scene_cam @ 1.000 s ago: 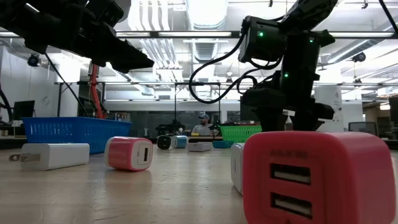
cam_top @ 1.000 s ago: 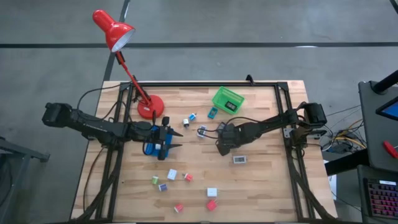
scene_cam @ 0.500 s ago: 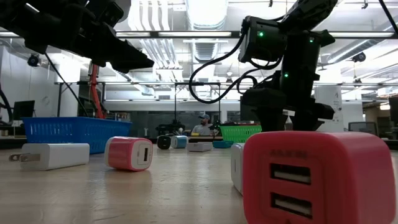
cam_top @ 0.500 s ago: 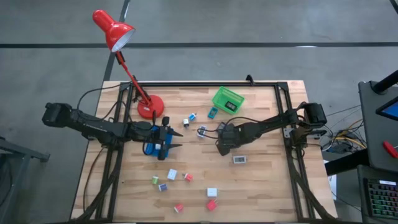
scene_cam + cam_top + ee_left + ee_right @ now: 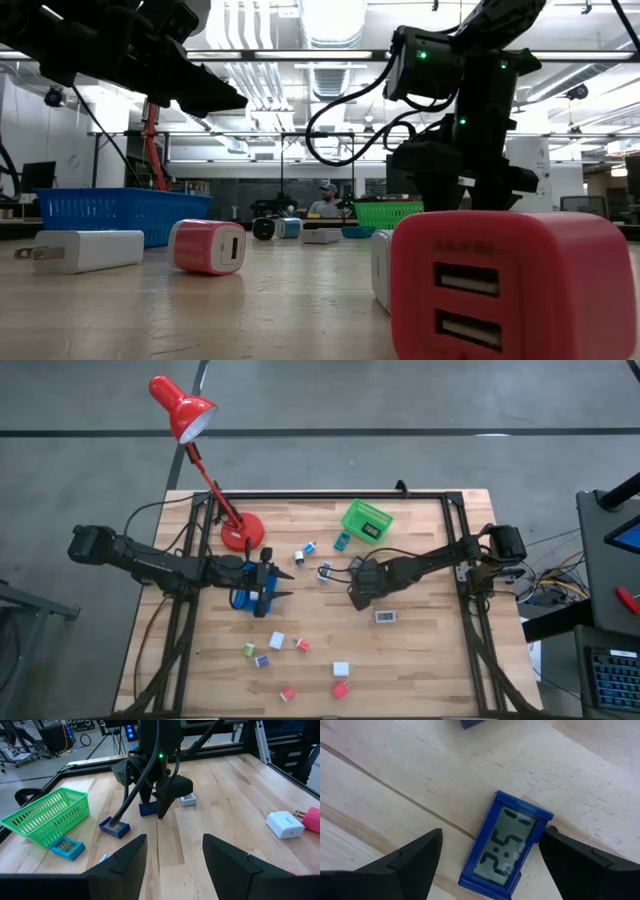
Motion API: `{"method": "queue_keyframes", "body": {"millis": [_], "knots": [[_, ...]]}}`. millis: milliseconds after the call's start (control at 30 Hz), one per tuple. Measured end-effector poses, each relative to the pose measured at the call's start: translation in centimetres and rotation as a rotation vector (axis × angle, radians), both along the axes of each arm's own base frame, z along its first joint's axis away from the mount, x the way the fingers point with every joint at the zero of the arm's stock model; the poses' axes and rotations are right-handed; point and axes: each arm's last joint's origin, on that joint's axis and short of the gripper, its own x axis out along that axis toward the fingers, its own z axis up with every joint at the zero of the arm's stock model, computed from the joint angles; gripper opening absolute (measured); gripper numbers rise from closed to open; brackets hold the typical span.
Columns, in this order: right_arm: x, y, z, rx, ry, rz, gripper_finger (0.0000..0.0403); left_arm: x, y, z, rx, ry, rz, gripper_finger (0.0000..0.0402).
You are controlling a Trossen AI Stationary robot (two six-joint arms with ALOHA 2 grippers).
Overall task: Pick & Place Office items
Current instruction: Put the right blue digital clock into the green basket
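Right gripper (image 5: pixel 485 857) over desk (image 5: pixel 420 650) centre, fingers (image 5: pixel 405 865) wide, straddling blue clock (image 5: pixel 504 845) lying flat, display up, touching neither finger. We judge step as approach to grasp; next move calls for descent, then closing on clock's long edges. Left gripper (image 5: pixel 172 852) waits above blue tray (image 5: pixel 243 598), fingers part-open, nothing held. Other office items (image 5: pixel 277 641) scattered near desk front; green basket (image 5: pixel 366 520) at rear. Versus earlier frame: arms unmoved, right fingers slightly narrower.
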Motion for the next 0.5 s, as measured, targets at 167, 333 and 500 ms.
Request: {"method": "queue_keyframes", "body": {"millis": [167, 333, 500], "knots": [[-0.12, -0.01, -0.08, -0.002, 0.007, 0.0, 0.0299, 0.0, 0.0, 0.0, 0.0, 0.0, 0.0, 0.0195], [-0.15, 0.02, -0.11, -0.002, 0.01, 0.005, 0.0243, 0.0, 0.0, 0.0, 0.0, 0.0, 0.0, 0.0195], [-0.11, 0.15, -0.11, -0.002, 0.008, 0.028, 0.0174, 0.0, 0.0, 0.0, 0.0, 0.0, 0.0, 0.0195]]}}
